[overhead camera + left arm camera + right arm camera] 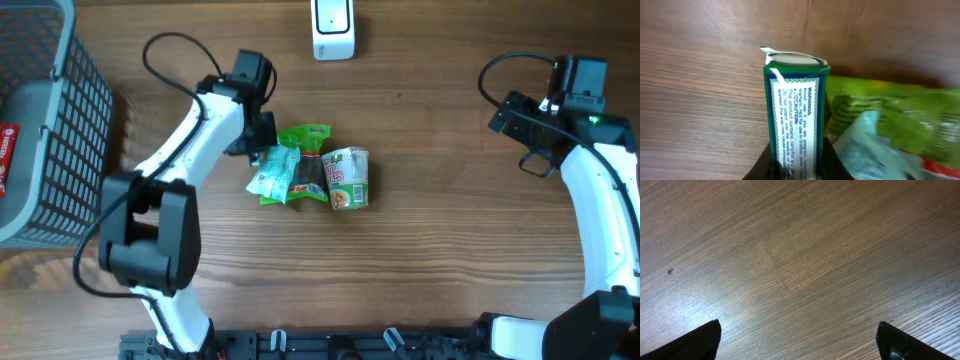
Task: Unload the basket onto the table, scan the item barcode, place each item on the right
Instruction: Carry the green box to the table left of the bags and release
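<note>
Basket: cut off by the left and top edges of the overhead view.
Red packet: lies in the basket, cut by the left edge; print too small to read.
Scanner: upper part cut off by the top edge.
Left fingers: only dark stubs show at the bottom edge of the left wrist view.
Green box: lower end runs out of the bottom edge between the fingers; the finest print is too small to read.
Green bag: blurred, cut by the right edge.
Pale packet: blurred, label unreadable.
Right fingertips: only two dark corners show at the bottom edge.
</note>
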